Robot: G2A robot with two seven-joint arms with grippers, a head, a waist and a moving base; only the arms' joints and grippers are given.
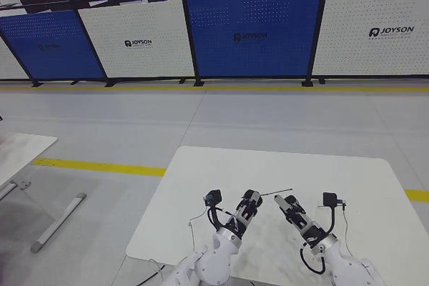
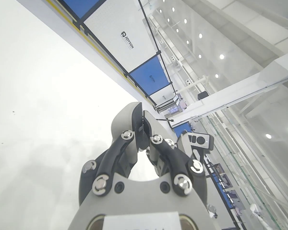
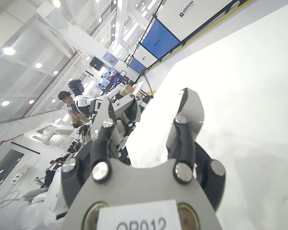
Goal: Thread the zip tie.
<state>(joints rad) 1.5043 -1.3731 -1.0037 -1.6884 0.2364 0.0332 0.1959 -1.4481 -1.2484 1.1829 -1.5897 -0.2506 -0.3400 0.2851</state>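
A thin black zip tie (image 1: 275,191) sticks out sideways from my left gripper (image 1: 252,198), which hangs over the front part of the white table (image 1: 343,171). In the left wrist view the left gripper (image 2: 142,112) is shut on the zip tie (image 2: 165,120), whose free end sticks out to the right from behind the right finger. My right gripper (image 1: 281,201) sits just beside it, a short gap from the tie's free end. In the right wrist view the right gripper (image 3: 148,105) is open with nothing between its fingers, and beyond it are the left gripper (image 3: 128,107) and the zip tie (image 3: 147,83).
The table top (image 3: 242,84) spreads bare beyond both grippers to its far edge. A second white table (image 1: 14,154) stands off to the far left across the floor. Blue and white panels (image 1: 250,36) line the back.
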